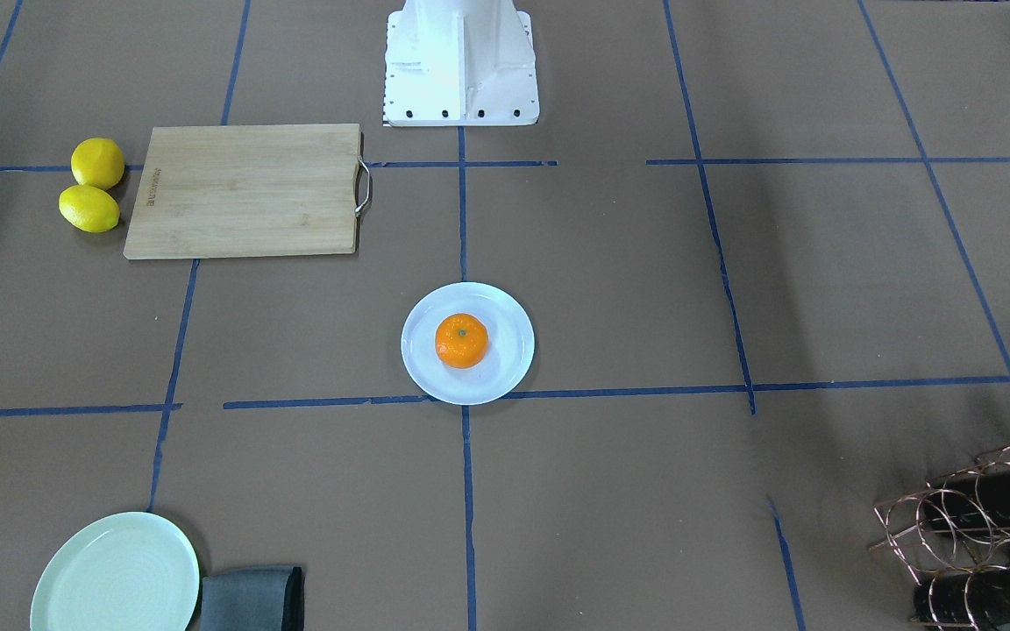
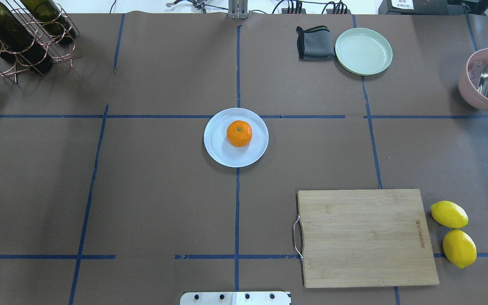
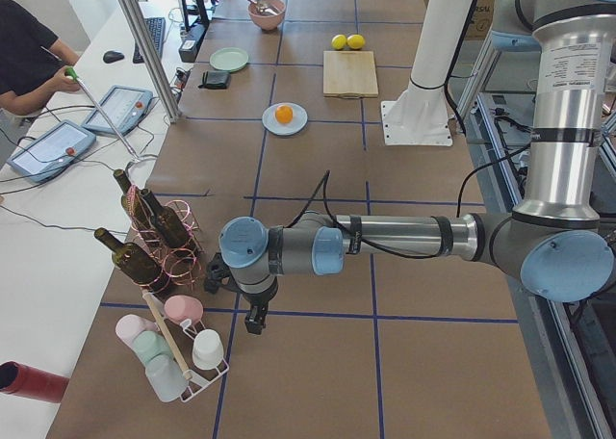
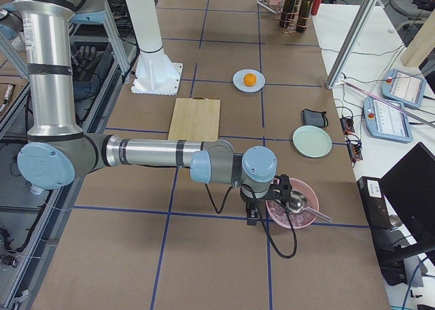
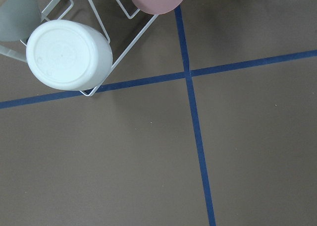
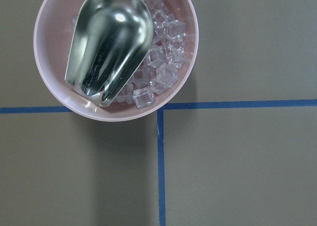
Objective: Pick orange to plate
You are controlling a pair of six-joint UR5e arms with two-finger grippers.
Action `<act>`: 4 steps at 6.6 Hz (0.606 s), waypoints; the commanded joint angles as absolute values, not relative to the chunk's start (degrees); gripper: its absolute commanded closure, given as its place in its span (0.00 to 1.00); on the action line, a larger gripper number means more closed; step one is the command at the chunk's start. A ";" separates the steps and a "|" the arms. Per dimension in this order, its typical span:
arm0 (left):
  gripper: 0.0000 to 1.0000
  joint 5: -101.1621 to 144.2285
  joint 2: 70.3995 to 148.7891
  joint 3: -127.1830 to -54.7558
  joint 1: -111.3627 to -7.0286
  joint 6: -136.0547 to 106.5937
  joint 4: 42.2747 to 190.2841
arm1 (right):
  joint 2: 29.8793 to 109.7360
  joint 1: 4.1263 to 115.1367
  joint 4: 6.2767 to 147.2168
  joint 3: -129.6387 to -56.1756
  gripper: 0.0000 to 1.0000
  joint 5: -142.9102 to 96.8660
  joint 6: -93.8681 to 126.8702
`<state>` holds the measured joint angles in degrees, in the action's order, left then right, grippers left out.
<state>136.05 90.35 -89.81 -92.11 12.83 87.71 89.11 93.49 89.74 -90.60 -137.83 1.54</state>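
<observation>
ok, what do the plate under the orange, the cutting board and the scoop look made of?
Plate: smooth and glossy with soft highlights; glazed ceramic or melamine, can't tell which.
Cutting board: matte pale wood, probably bamboo, going by the grain strips.
Scoop: polished metal, mirror-like reflections.

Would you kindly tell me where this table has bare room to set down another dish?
The widest bare patch lies between the bottle rack and the white plate holding the orange. Another lies between that plate, the green plate and the cutting board. It is crowded around the cloth and the lemons.
</observation>
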 commanded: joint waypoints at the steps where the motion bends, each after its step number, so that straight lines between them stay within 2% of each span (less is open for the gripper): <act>1: 0.00 135.97 90.35 -89.74 -92.11 12.75 87.71 | 89.12 93.43 89.47 -90.79 0.00 -137.90 2.55; 4: 0.00 135.88 90.44 -89.74 -92.98 12.74 87.71 | 89.12 93.43 89.47 -90.70 0.00 -137.90 2.55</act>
